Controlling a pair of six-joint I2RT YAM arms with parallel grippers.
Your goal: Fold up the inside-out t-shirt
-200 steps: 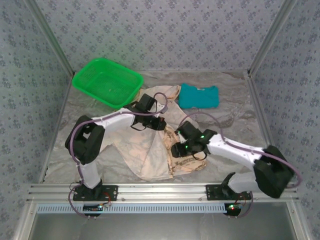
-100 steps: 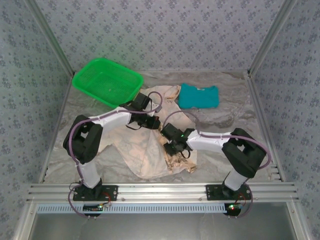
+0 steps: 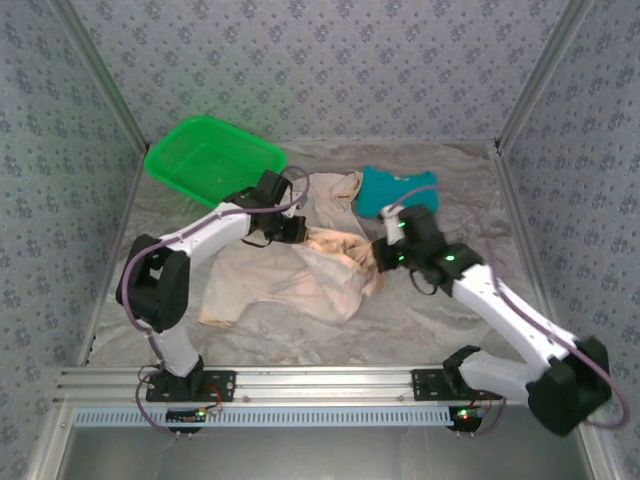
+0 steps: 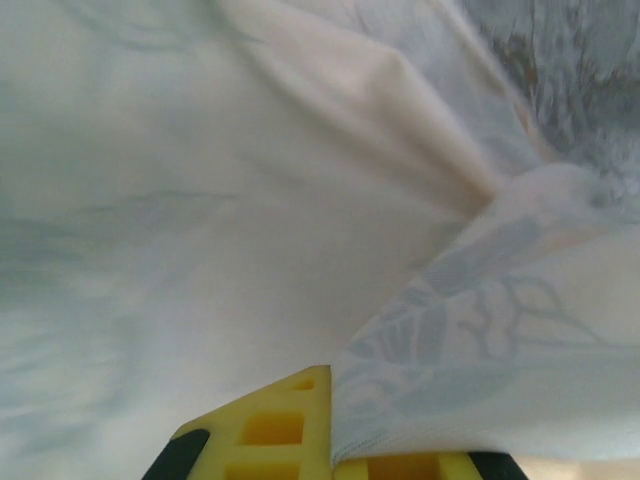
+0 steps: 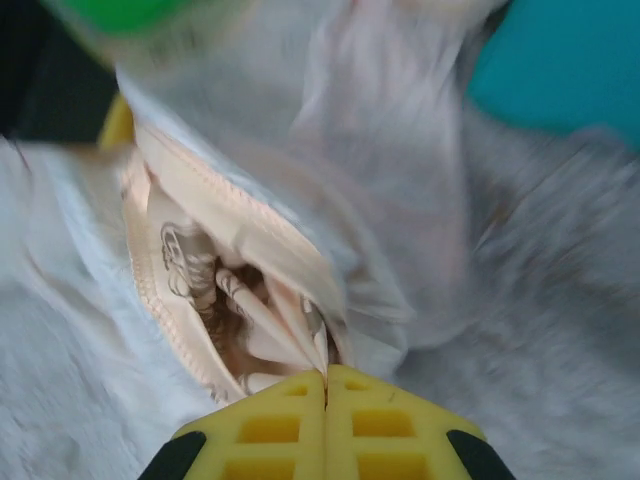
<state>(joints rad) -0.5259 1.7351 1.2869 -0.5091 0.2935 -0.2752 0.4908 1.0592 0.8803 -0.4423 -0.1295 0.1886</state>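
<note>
At far left a green basket [image 3: 213, 163] stands tilted at the back corner of the table [image 3: 140, 235], and the left arm covers its near corner. Just right of it, the left gripper [image 3: 292, 232] is clamped on the inside-out t-shirt [image 3: 290, 280]. From its wrist camera the yellow pads [image 4: 275, 430] are mostly cut off by the bottom edge, and a fold of cloth runs in between them and hides the right one.

The t-shirt lies crumpled across the middle of the table between the two grippers. It shows a pale cream face with soft creases, a peach fold bunched up near the centre and faint grey print shadows showing through.

The right gripper [image 3: 383, 255] has its pads pressed together on a stitched peach hem [image 5: 240, 225]. A dark printed mark [image 5: 180, 250] inside the opening is too blurred to read. A teal garment [image 3: 398, 190] lies just behind that gripper, with its near edge hidden by the arm.
</note>
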